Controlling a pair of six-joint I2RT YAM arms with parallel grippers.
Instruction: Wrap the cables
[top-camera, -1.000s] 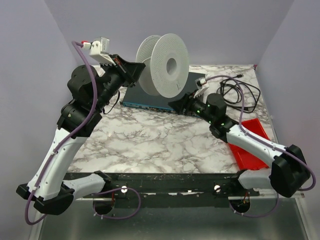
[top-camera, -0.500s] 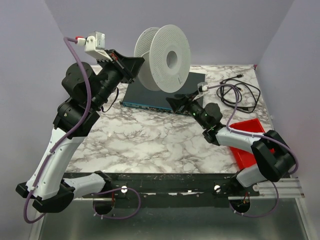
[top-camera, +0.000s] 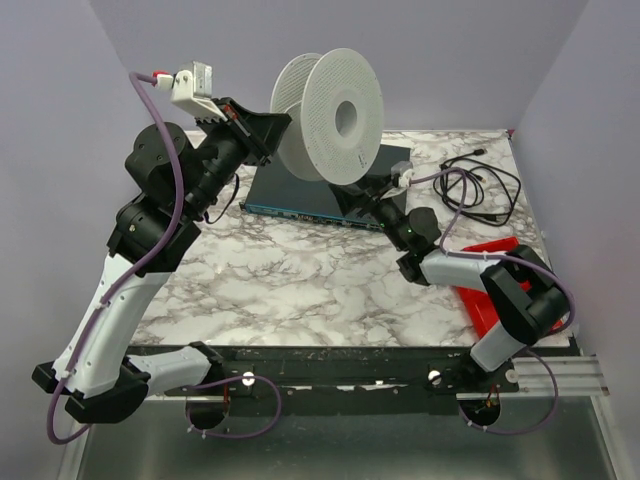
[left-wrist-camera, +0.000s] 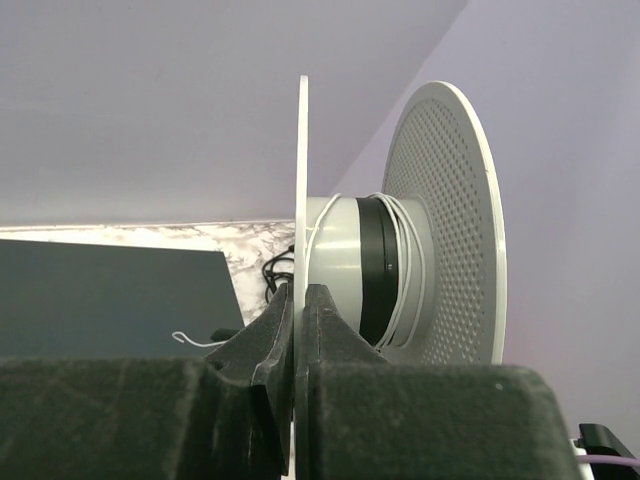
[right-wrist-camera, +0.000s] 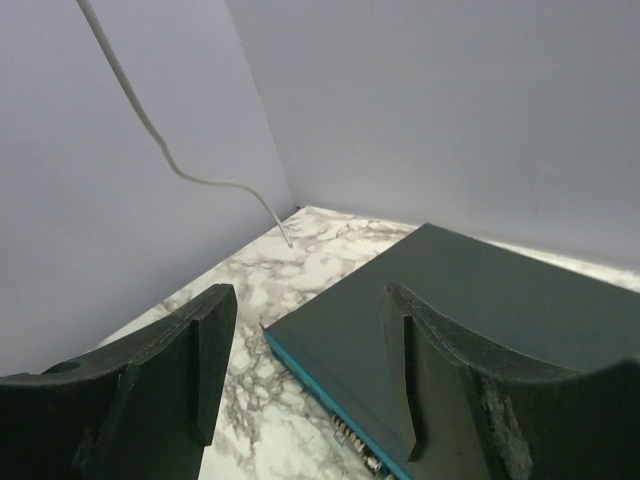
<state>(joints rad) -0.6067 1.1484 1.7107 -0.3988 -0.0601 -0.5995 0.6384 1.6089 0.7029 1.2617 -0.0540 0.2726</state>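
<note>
A large white spool (top-camera: 335, 120) is held in the air above the dark flat box (top-camera: 300, 195). My left gripper (top-camera: 272, 128) is shut on the spool's left flange (left-wrist-camera: 301, 200), jaws pinching its edge. The thin white wire (left-wrist-camera: 412, 270) is wound a few turns on the spool's hub, with a loose end (left-wrist-camera: 195, 341) over the box. My right gripper (top-camera: 362, 198) is open and empty, low under the spool's right side. In the right wrist view a free end of the white wire (right-wrist-camera: 190, 175) hangs down ahead of the open fingers (right-wrist-camera: 205, 350).
Black cords with plugs (top-camera: 480, 185) lie at the back right of the marble table (top-camera: 300, 280). A red tray (top-camera: 500, 285) sits at the right edge, under my right arm. Purple walls close in on the left, back and right.
My right gripper has moved forward, under the spool, its arm folding closer. My left arm lifted the spool a little between the earliest frame and half a second ago, then held still.
</note>
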